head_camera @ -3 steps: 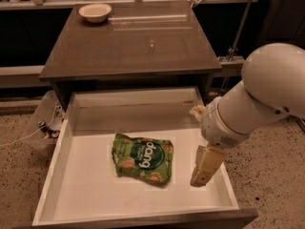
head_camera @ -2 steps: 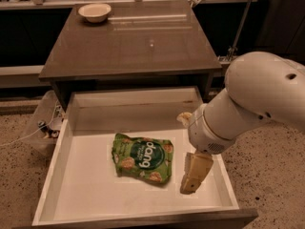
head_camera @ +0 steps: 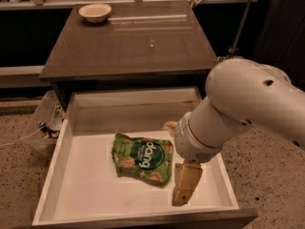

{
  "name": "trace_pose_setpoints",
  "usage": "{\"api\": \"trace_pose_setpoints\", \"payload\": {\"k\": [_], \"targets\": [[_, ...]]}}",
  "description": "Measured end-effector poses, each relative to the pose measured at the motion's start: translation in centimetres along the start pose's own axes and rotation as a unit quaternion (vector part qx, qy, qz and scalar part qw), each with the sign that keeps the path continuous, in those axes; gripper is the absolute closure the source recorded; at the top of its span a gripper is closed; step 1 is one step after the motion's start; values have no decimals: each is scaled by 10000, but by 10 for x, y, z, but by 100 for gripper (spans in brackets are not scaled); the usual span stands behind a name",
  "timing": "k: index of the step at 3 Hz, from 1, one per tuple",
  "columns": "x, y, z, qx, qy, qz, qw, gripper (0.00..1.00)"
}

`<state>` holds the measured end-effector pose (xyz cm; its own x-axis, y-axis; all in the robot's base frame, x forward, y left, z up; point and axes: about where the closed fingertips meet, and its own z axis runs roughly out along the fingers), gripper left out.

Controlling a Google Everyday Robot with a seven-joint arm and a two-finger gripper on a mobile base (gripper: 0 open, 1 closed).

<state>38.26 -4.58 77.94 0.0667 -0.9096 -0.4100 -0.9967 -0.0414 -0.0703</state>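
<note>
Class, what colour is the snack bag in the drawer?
Green, in the camera view: bag, beside the gripper.

Likely office or lab: desk [head_camera: 128, 51], open drawer [head_camera: 86, 185], end effector [head_camera: 185, 187] inside.

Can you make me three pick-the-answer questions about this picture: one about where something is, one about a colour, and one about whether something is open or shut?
1. Where is the snack bag?
A. inside the drawer
B. on the table top
C. on the floor

2. What colour is the snack bag mostly?
A. red
B. green
C. blue

3. How is the drawer?
A. pushed shut
B. taken off and lying on the table
C. pulled open

Answers:
1 A, the bag lies flat on the white drawer bottom, with the gripper low inside the drawer just to its right.
2 B, its front is green with white letters.
3 C, the drawer sticks out from under the table and its inside shows. The bowl is on the table top, not the bag.
</note>
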Motion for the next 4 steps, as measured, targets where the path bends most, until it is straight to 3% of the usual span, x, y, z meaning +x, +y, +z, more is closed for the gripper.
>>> {"api": "trace_pose_setpoints", "payload": {"k": [1,3,4], "targets": [[5,-4,14,-22,-2,121,9999,0],[-45,-14,75,-368,-87,-468,9982,0],[-45,-14,75,-368,-88,-469,9982,0]]}}
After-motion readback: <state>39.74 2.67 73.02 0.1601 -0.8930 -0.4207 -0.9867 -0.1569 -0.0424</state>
